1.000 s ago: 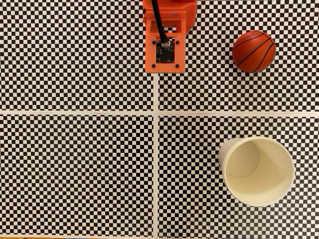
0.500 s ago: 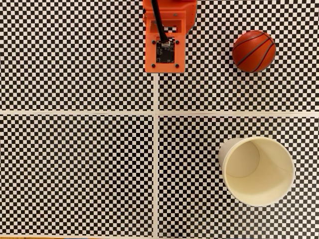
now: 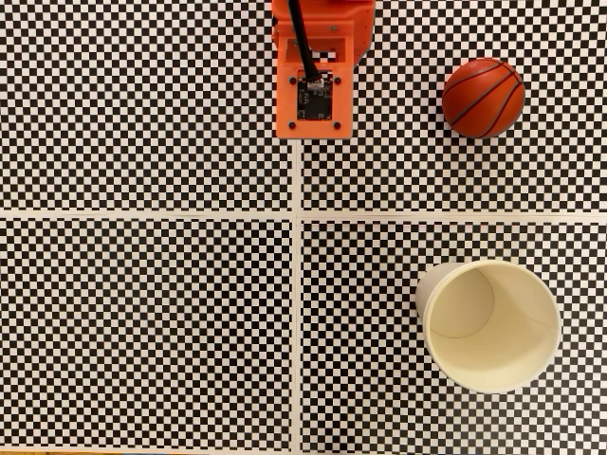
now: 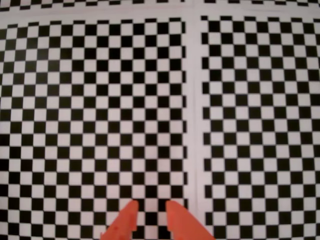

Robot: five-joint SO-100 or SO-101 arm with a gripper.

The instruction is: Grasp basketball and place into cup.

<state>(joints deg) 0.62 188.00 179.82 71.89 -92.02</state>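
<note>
The basketball (image 3: 483, 97), small and orange-red with black seams, rests on the checkered mat at the upper right of the fixed view. The cup (image 3: 491, 325), cream-white paper, stands upright at the lower right with its mouth open and nothing inside. The arm's orange wrist block (image 3: 313, 81) hangs at the top centre, left of the ball and well apart from it. In the wrist view my gripper (image 4: 150, 206) shows two orange fingertips (image 4: 129, 211) at the bottom edge with a narrow gap between them. They hold nothing and only the mat lies below.
A black-and-white checkered mat (image 3: 152, 313) covers the table, split by white seams into four panels. Open mat stretches across the left half and between ball and cup.
</note>
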